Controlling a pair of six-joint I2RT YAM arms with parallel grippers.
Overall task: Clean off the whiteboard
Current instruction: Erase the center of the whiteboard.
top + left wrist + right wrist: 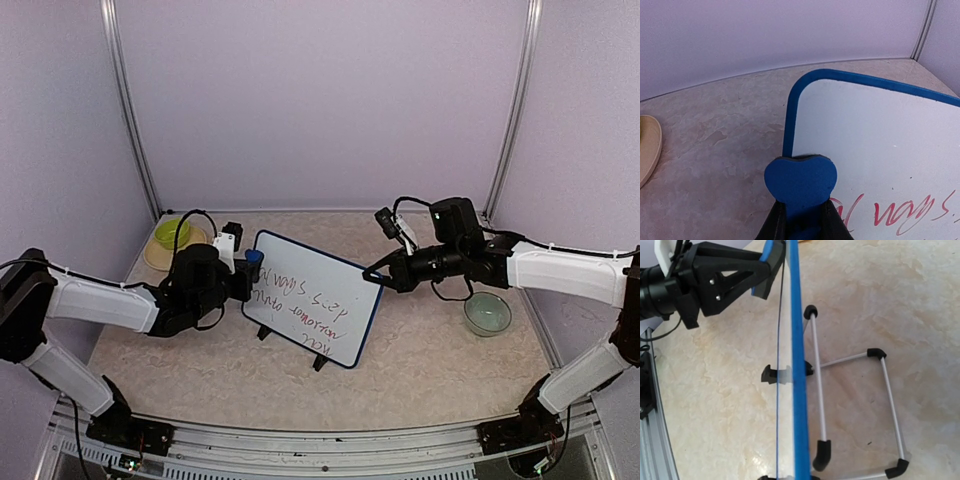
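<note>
The whiteboard (pixel 315 312) stands tilted on its black fold-out legs (pixel 850 405) mid-table, with red handwriting across it. My left gripper (pixel 245 272) is shut on a blue eraser (pixel 800 180), which sits against the board's top-left corner, just above the first red letters. The board's face (pixel 880 145) fills the right of the left wrist view. My right gripper (pixel 378 275) is at the board's top-right corner, closed over its blue-framed edge (pixel 800 365), which runs edge-on through the right wrist view. Only the very tips of its fingers show there.
A yellow-green bowl (pixel 172 234) sits on a beige plate (pixel 152 258) at the back left, behind my left arm. A pale green bowl (pixel 487 313) sits at the right, under my right arm. Purple walls enclose the table.
</note>
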